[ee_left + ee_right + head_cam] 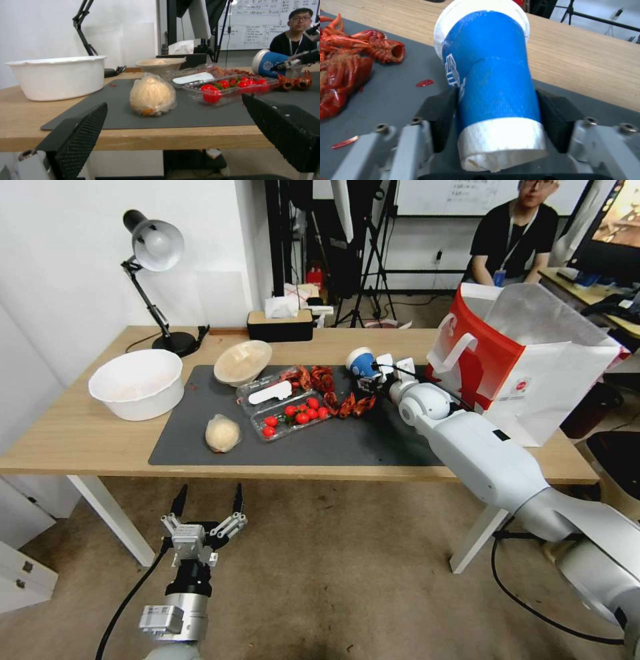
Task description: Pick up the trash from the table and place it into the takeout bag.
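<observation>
1. Low in front of the table (pixel 80 437), the left gripper (pixel 207 501) hangs over the floor with its two dark fingers (pixel 78 135) spread wide and nothing between them
2. From the left wrist view, the plastic-wrapped pale lump (pixel 152 96) sits just past the table edge on the dark grey mat (pixel 206 113), facing the gap between those fingers but well apart from them
3. Right gripper (pixel 496 115) reaches over the far right part of the mat and pinches the blue paper cup (pixel 493 82); black pads (pixel 441 117) press both sides of the cup near its white base
4. That cup (pixel 363 361) is held tilted on its side, clear of the mat, its rim pointing away from the wrist
5. Just right of the cup stands the takeout bag (pixel 527 373), upright on the table's right end, its mouth open and its red front facing the cup
6. Red crayfish shells (pixel 337 393) lie on the mat just left of the held cup
7. Further left are the clear tray of tomatoes (pixel 293 415), the tilted beige bowl (pixel 243 361) and the big white bowl (pixel 137 382), which stands on bare wood beside the mat
</observation>
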Available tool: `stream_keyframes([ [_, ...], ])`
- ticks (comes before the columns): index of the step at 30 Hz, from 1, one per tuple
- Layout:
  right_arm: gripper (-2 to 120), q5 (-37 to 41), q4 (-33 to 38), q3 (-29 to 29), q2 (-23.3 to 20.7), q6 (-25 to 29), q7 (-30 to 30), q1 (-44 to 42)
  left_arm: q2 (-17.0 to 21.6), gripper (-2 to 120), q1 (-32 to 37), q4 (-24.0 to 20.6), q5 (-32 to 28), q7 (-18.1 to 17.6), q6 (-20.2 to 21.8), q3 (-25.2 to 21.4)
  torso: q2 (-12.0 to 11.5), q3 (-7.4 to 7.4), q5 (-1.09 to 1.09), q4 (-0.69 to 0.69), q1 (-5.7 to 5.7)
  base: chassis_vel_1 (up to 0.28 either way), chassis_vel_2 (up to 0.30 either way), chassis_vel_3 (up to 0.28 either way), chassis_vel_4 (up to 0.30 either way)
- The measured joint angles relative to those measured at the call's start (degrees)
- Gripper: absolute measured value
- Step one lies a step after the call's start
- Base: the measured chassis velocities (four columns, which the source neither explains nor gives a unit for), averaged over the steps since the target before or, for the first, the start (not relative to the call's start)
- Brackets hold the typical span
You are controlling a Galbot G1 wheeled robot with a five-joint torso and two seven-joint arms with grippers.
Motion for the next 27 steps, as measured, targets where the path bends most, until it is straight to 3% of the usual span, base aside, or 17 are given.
stream_keyframes([
  [1, 54, -0.07, -0.07, 0.0, -0.14, 0.2, -0.02, 0.0, -0.02, 100, 0.0, 0.01, 0.07, 0.01, 0.0, 0.09, 0.0, 0.0, 0.01, 0.0, 0.0, 0.0, 0.0, 0.0, 0.0],
  [3, 54, -0.07, -0.07, 0.0, -0.14, 0.2, -0.02, 0.0, -0.02, 100, 0.0, 0.01, 0.07, 0.01, 0.0, 0.09, 0.0, 0.0, 0.01, 0.0, 0.0, 0.0, 0.0, 0.0, 0.0],
  [4, 40, -0.11, -0.07, 0.0, -0.22, 0.28, -0.02, 0.0, -0.02, 100, 0.0, 0.01, 0.11, 0.02, 0.0, 0.13, 0.0, 0.0, 0.0, 0.0, 0.0, 0.0, 0.0, 0.0, 0.0],
  [7, 32, -0.15, -0.07, 0.02, -0.33, 0.38, -0.03, -0.01, -0.02, 100, 0.04, 0.01, 0.18, 0.03, 0.0, 0.18, 0.0, 0.0, 0.0, 0.0, 0.0, 0.0, 0.0, 0.0, 0.0],
  [8, 24, -0.17, -0.06, 0.06, -0.38, 0.43, -0.05, -0.02, -0.02, 100, 0.08, 0.0, 0.2, 0.04, 0.0, 0.18, 0.0, 0.0, 0.0, 0.0, 0.0, 0.0, 0.0, 0.0, 0.0],
  [10, 22, -0.18, -0.06, 0.08, -0.4, 0.44, -0.05, -0.02, -0.02, 100, 0.09, 0.0, 0.21, 0.04, 0.0, 0.18, 0.0, 0.0, 0.0, 0.0, 0.0, 0.0, 0.0, 0.0, 0.0],
  [15, 5, -0.25, 0.56, 0.37, -0.62, 0.53, -0.06, -0.18, -0.01, 100, 0.26, -0.07, 0.31, 0.07, 0.0, 0.19, 0.0, 0.0, 0.0, 0.0, 0.0, 0.0, 0.0, 0.0, 0.0],
  [22, 3, -1.73, 3.43, 1.8, -1.3, 1.11, 0.36, -1.18, -0.04, 100, 0.3, -0.2, 0.35, 0.09, -0.01, 0.21, 0.0, 0.01, 0.01, -0.01, 0.0, 0.0, 0.0, 0.0, 0.0],
  [24, 3, -4.21, 9.69, 4.85, -2.92, 1.68, 2.01, -3.2, -0.07, 100, 0.3, -0.31, 0.36, 0.1, -0.05, 0.12, 0.0, 0.0, 0.01, 0.0, 0.0, 0.0, 0.0, 0.0, 0.0],
  [26, 3, -4.7, 11.67, 5.82, -3.5, 1.67, 2.68, -3.94, -0.1, 100, 0.29, -0.34, 0.36, 0.1, -0.06, 0.08, 0.0, 0.0, 0.0, 0.0, 0.0, 0.0, 0.0, 0.0, 0.0],
  [27, 3, -5.32, 16.83, 8.19, -5.07, 1.38, 4.45, -5.84, -0.13, 100, 0.35, -0.39, 0.36, 0.1, -0.11, -0.03, 0.0, 0.0, 0.01, -0.01, 0.0, 0.0, 0.0, 0.0, 0.0],
])
